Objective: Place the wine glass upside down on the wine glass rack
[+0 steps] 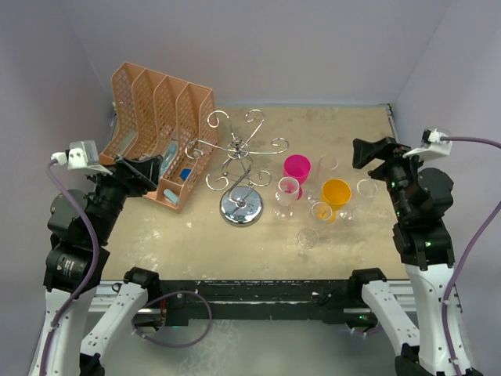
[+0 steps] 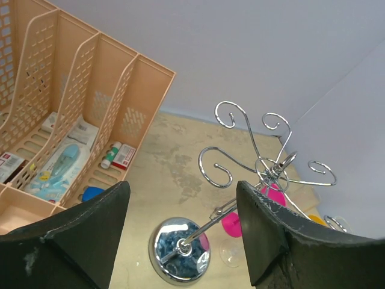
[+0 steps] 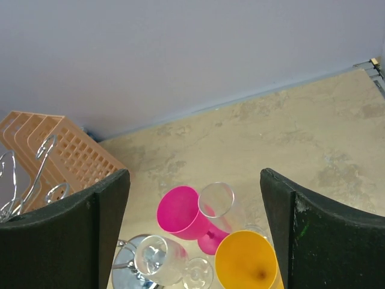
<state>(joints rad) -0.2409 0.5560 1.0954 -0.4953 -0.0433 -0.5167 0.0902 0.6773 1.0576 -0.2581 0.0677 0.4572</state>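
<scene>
The chrome wine glass rack (image 1: 241,160) stands mid-table on its round shiny base (image 1: 241,209); it also shows in the left wrist view (image 2: 264,168). Upright glasses cluster to its right: a pink one (image 1: 297,170), a yellow one (image 1: 336,193) and several clear ones (image 1: 286,196). In the right wrist view the pink glass (image 3: 180,212), a clear glass (image 3: 218,201) and the yellow glass (image 3: 246,262) stand between the fingers' lines, farther off. My left gripper (image 1: 149,168) is open and empty, left of the rack. My right gripper (image 1: 369,153) is open and empty, right of the glasses.
An orange plastic file organizer (image 1: 156,117) with small items in its slots stands at the back left, close to the left gripper. Purple walls enclose the table on three sides. The table's right edge (image 1: 395,125) runs near the right arm.
</scene>
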